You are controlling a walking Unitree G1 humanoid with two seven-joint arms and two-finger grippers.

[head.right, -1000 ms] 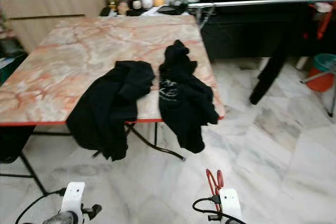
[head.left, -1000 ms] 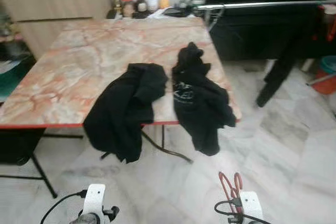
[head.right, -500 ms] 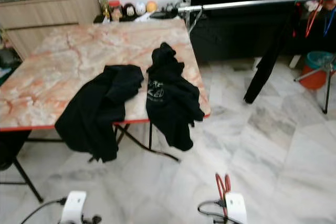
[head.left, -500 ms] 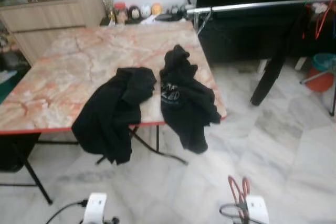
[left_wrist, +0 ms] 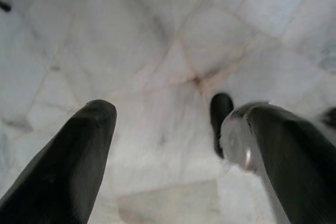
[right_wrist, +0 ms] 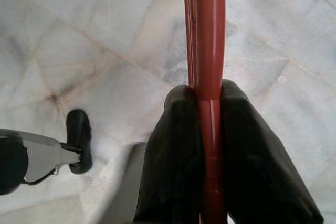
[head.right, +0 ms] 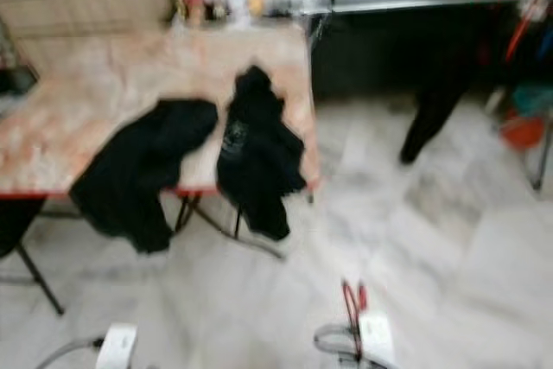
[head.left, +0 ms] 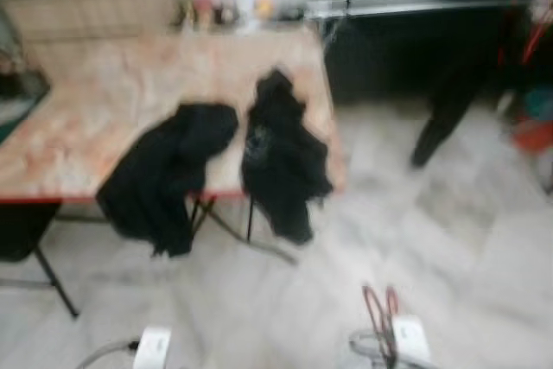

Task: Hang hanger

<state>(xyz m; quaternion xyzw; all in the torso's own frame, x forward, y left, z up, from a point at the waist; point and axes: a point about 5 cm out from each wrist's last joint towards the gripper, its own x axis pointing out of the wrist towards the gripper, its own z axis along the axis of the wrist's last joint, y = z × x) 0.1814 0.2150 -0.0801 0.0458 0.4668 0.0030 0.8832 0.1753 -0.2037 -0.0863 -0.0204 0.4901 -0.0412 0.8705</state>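
Blur is smearing the head views: right gripper (head.left: 389, 334) is carrying the red hanger (head.left: 378, 313) low — rail (head.left: 432, 3) waiting far right. Left wrist: left gripper (left_wrist: 173, 145) is hanging idle, jaws apart, over floor (left_wrist: 157, 35). Right wrist: fingers (right_wrist: 173, 150) are pinching the hanger — held for hanging.
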